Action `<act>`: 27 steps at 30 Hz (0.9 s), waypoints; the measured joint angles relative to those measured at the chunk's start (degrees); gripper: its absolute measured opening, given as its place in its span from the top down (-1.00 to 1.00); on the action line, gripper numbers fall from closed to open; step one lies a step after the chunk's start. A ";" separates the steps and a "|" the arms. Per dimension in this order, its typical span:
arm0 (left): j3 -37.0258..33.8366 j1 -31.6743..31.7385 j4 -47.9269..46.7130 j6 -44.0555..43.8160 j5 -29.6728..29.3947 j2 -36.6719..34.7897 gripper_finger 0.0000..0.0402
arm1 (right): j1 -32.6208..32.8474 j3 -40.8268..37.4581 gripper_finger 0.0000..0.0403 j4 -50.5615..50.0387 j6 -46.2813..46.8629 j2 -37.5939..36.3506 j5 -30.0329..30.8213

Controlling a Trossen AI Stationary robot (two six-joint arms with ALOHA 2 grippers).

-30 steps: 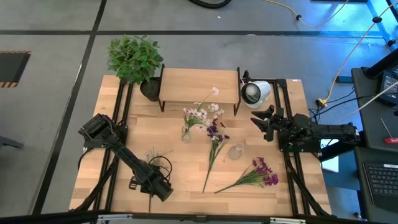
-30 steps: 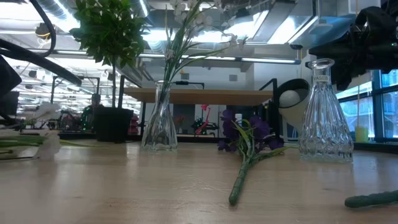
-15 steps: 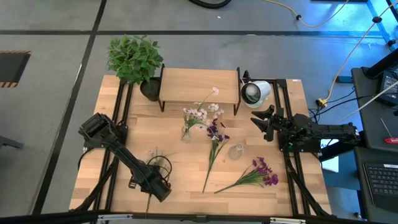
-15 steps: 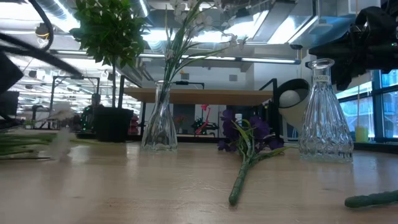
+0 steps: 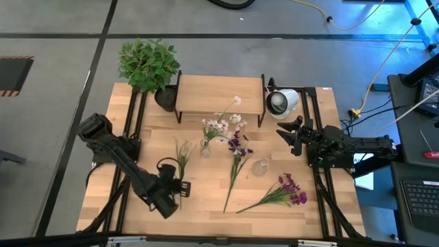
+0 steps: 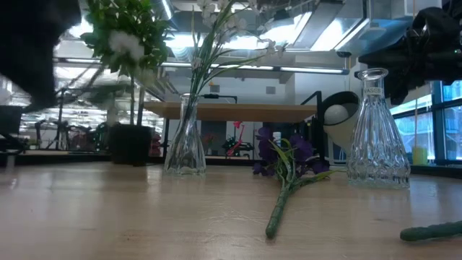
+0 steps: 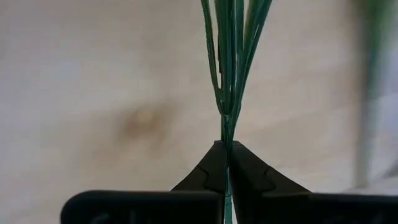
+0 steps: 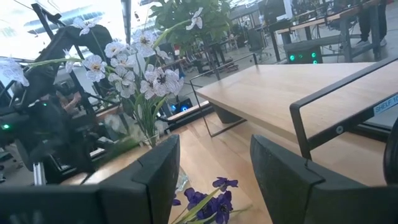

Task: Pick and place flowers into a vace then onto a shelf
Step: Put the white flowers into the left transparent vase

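A small blue label [image 8: 385, 104] fixed to the black metal frame beside the shelf [image 8: 292, 93] appears to begin "SHELF"; its remaining characters cannot be read.

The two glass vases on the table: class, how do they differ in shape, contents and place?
The slim flared vase holds white-pink flowers; the bottle-shaped vase stands empty. The slim flared vase has ribbed sides, and the bottle-shaped vase has ribbed cut glass and a narrow neck. The slim flared vase stands nearer the shelf; the bottle-shaped vase is nearer the right gripper. Both are clear glass and upright.
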 joint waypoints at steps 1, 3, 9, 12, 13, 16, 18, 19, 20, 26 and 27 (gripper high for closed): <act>0.00 -0.53 -0.13 0.48 -4.00 -1.07 0.98 | -0.02 0.00 0.02 0.07 0.00 0.00 0.00; 0.07 -1.53 -0.30 1.83 -11.12 -3.26 0.98 | 0.00 0.00 0.02 0.34 0.02 0.00 0.00; 0.13 -3.53 -1.10 12.67 -29.77 -8.55 0.98 | -0.02 0.00 0.02 0.96 0.03 0.00 0.00; 0.13 -3.31 -0.77 22.30 -39.46 -10.53 0.98 | 0.00 0.00 0.02 1.05 0.05 -0.02 0.00; 0.13 -3.03 -0.73 25.42 -41.90 -11.14 0.98 | 0.00 0.00 0.02 1.05 0.05 -0.02 0.00; 0.17 -1.62 -0.64 33.24 -46.20 -12.33 0.98 | 0.00 0.00 0.02 1.05 0.05 -0.02 0.00; 0.17 0.05 -0.50 37.74 -48.65 -12.96 0.98 | -0.02 0.00 0.02 1.05 0.05 -0.02 0.00; 0.17 0.95 -0.42 39.47 -49.81 -13.13 0.98 | -0.02 0.00 0.02 1.07 0.05 -0.02 0.00; 0.17 1.92 -0.34 41.06 -50.74 -13.16 0.98 | -0.01 0.00 0.02 1.11 0.05 -0.02 0.00; 0.17 9.25 2.67 52.84 -50.40 -13.12 0.98 | 0.00 0.00 0.02 1.18 -0.05 -0.02 0.00; 0.17 10.39 4.42 55.44 -50.49 -13.06 0.98 | -0.02 0.00 0.02 1.18 -0.06 -0.02 0.00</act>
